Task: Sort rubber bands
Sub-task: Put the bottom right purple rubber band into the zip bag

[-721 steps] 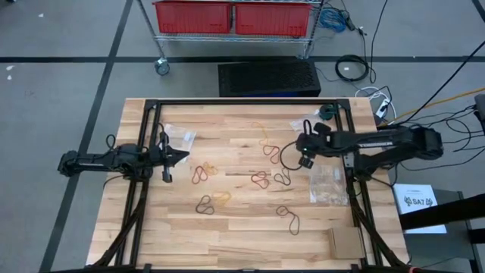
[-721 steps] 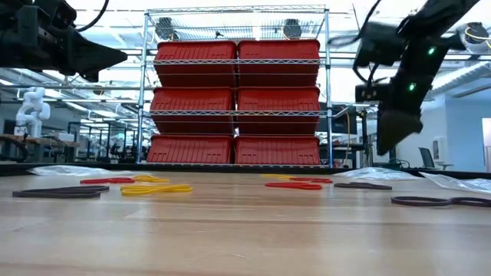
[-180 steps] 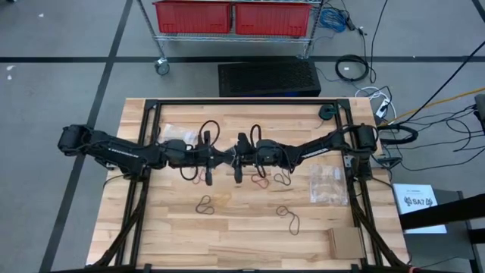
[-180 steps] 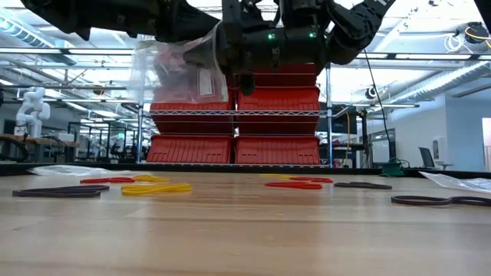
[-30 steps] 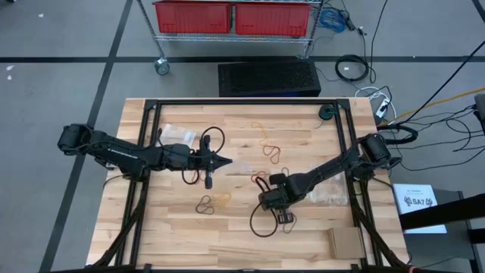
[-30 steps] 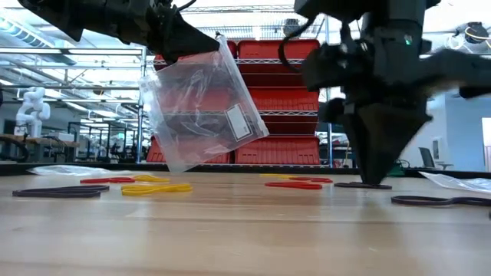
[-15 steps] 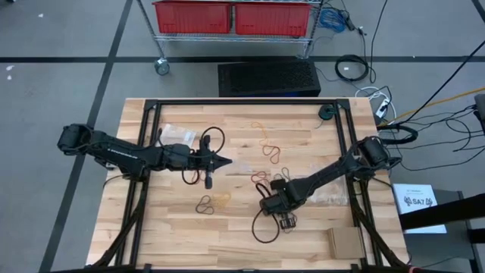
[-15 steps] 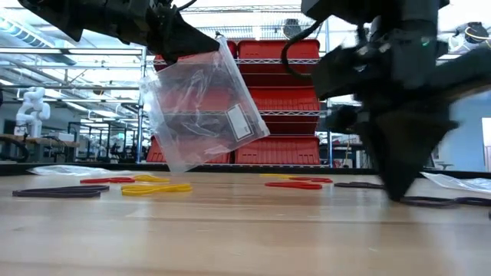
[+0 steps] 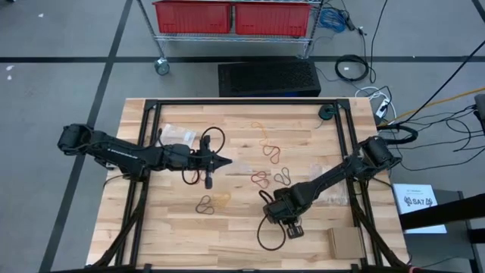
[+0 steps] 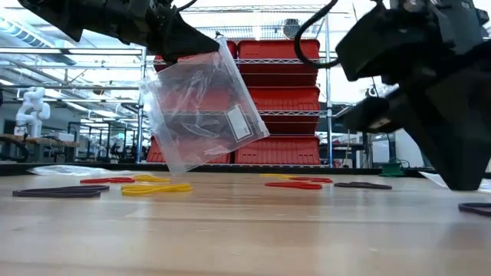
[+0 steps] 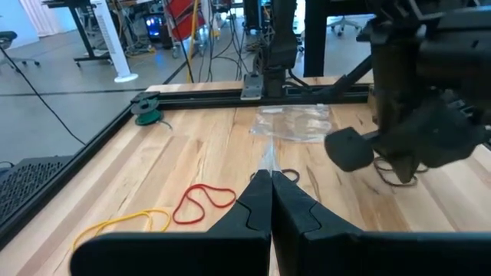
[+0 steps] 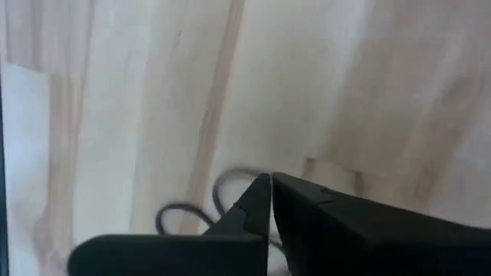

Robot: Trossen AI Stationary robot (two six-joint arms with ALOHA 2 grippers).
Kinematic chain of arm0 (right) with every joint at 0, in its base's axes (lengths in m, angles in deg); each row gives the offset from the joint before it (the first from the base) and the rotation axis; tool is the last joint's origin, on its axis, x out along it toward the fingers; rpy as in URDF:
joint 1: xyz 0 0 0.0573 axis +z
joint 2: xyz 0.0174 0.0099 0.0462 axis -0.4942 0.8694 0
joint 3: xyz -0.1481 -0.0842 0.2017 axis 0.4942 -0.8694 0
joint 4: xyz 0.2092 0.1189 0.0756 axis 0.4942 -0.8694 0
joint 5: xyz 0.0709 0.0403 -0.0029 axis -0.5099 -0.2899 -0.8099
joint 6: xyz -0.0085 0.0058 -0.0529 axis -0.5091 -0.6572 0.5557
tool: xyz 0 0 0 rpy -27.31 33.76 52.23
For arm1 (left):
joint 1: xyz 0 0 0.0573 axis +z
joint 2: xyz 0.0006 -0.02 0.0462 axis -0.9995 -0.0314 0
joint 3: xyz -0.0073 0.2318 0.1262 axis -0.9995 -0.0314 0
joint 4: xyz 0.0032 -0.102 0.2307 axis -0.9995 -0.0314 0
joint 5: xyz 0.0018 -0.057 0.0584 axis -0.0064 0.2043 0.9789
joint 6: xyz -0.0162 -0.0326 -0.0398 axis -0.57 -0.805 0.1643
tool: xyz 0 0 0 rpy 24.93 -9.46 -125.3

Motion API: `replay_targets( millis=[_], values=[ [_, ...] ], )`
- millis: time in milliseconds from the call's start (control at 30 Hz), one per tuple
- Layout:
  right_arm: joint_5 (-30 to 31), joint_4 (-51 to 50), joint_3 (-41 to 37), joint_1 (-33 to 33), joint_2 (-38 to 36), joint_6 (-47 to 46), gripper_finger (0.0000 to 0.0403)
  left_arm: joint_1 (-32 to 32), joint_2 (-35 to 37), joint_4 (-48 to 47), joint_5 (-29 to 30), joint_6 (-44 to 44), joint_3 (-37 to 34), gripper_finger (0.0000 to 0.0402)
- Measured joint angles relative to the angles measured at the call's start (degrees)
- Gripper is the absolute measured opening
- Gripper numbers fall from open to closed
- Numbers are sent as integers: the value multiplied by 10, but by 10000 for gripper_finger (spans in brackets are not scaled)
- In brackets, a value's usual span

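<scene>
My left gripper [image 9: 227,161] is over the table's middle, shut on a clear plastic bag [image 10: 201,107] with a white label. Rubber bands lie flat on the wood: red [image 9: 260,178], black [image 9: 282,177], black [image 9: 203,203] and yellow-tan [image 9: 221,199]. The low view shows them as black [image 10: 60,192], yellow [image 10: 156,188] and red [image 10: 294,185]. My right gripper [image 9: 292,227] is shut and points down close to the table near its near right part. A black rubber band [image 12: 188,215] lies just by its tips. My left gripper pinches the bag's upper corner [image 10: 219,42] between its two fingers, coming level from the table's left. The bag hangs below the fingers, tilted and clear of the table. My right gripper's tips stand over the black rubber band [image 10: 476,208]; I cannot tell whether they touch it.
Two more clear bags lie on the table, one at far left [image 9: 178,134] and one at right [image 9: 330,186]. A cardboard piece [image 9: 345,243] sits at the near right corner. Black frame rails [image 9: 242,101] border the work area. A loop of arm cable [image 9: 265,235] hangs by my right gripper.
My right gripper has moved toward the table's near edge and a little left, coming lower and closing. In the low view the black band beside it now lies nearer and farther right than before. My left gripper has moved toward the table's middle.
</scene>
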Motion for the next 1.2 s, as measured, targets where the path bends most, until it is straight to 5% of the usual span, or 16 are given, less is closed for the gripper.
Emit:
replay_targets(
  millis=[567, 1200],
  values=[
    [47, -81, 1, 48, -16, 93, 149, 0, 0, 0, 1, 0, 0, 0],
    [50, -48, 4, 82, 29, 154, 123, 0, 0, -2, 1, 0, 0, 0]
  ],
)
